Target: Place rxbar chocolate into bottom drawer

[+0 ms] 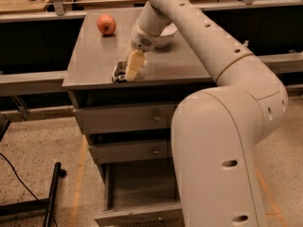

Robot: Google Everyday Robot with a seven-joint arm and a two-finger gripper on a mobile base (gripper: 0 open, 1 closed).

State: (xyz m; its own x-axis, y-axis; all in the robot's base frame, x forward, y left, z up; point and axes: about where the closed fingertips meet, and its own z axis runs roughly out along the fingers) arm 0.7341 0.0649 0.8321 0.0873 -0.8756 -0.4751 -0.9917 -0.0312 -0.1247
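Observation:
The rxbar chocolate (pixel 118 73), a small flat black-wrapped bar, lies on the grey cabinet top (pixel 90 63) near its front edge. My gripper (pixel 130 70) is down on the bar, its pale fingers (pixel 133 64) covering the bar's right part. The bottom drawer (pixel 137 188) stands pulled out below, its inside partly hidden behind my arm.
A red apple (pixel 106 24) sits at the back left of the cabinet top. A white bowl (pixel 163 36) sits behind my wrist. Two shallower drawers (pixel 123 118) are shut above the open one. My arm's large body (pixel 222 155) fills the right foreground. A black stand (pixel 49 197) lies on the floor at left.

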